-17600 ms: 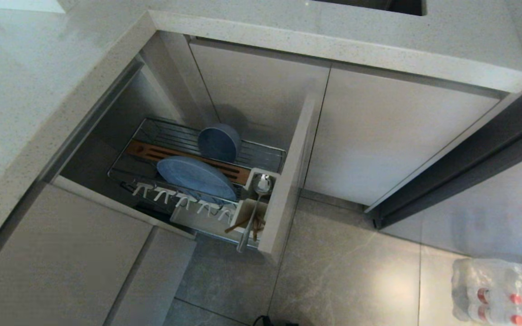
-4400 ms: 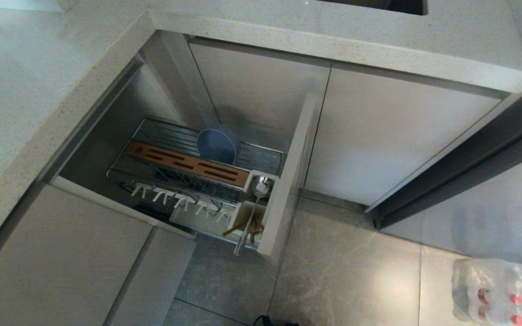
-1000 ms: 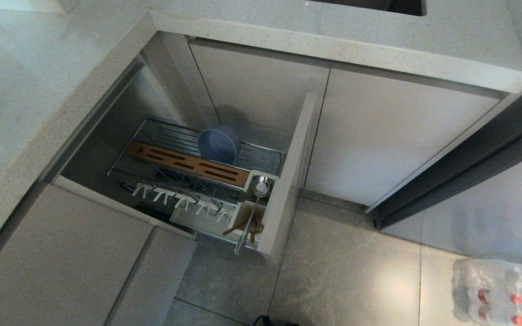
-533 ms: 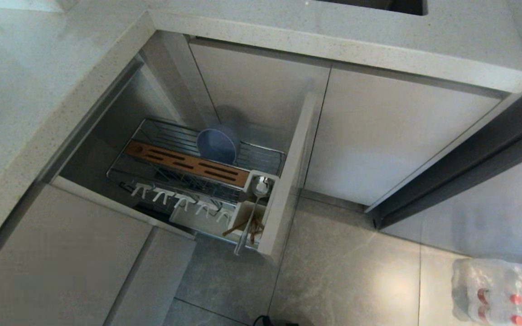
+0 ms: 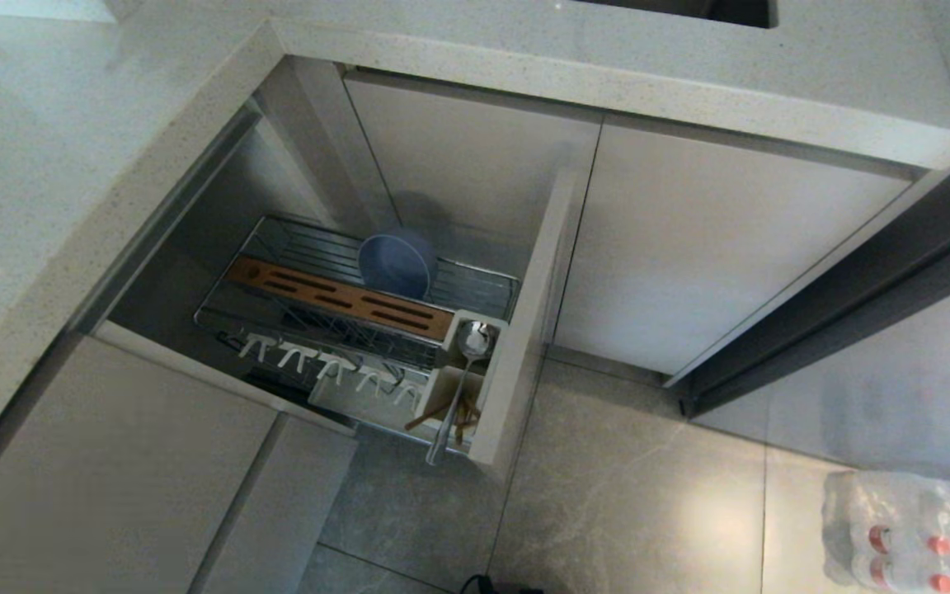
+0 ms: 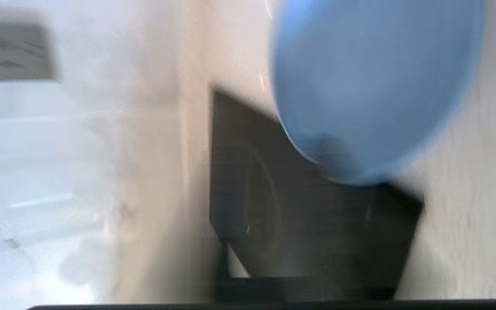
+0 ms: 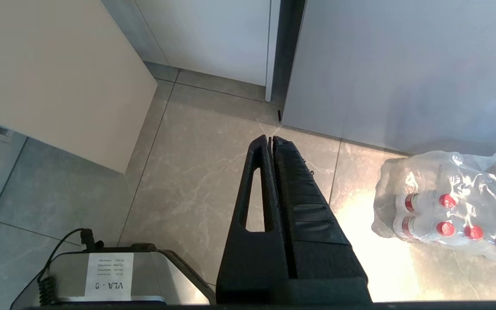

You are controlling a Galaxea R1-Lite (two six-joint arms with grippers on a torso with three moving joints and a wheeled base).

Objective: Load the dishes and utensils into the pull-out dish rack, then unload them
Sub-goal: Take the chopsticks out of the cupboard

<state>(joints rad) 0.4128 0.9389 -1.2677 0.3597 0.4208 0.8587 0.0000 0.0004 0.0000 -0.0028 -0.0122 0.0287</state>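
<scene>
1. While the plate (image 6: 373, 86) fills the blurred left wrist view, out of the rack (image 5: 483, 285) and over a pale surface beside a dark slab (image 6: 295, 224), it is not being carried
2. The left gripper is narrow and closing, not holding the plate (that view is smeared, and the head view shows no arm at all)
3. Right gripper (image 7: 270, 137) hangs parked over the floor (image 7: 179, 181), pressed shut on nothing
4. Inside the pulled-out rack, the bowl (image 5: 397, 264) stands on edge behind the wooden strip (image 5: 343, 299); the spoon (image 5: 475, 337) and chopsticks (image 5: 424, 418) sit in the cup (image 5: 435, 389) by the front panel
5. Judging by this, unloading is under way: plate out, three things left
6. To finish the plate well, make sure it lies flat and well in from any edge before the arm leaves it
7. For the bowl, come down from above, take the upper rim, and lift straight up until it clears the wires before swinging away
8. Keep clear of the spoon handle, which juts out past the cup and would tip easily if knocked
</scene>
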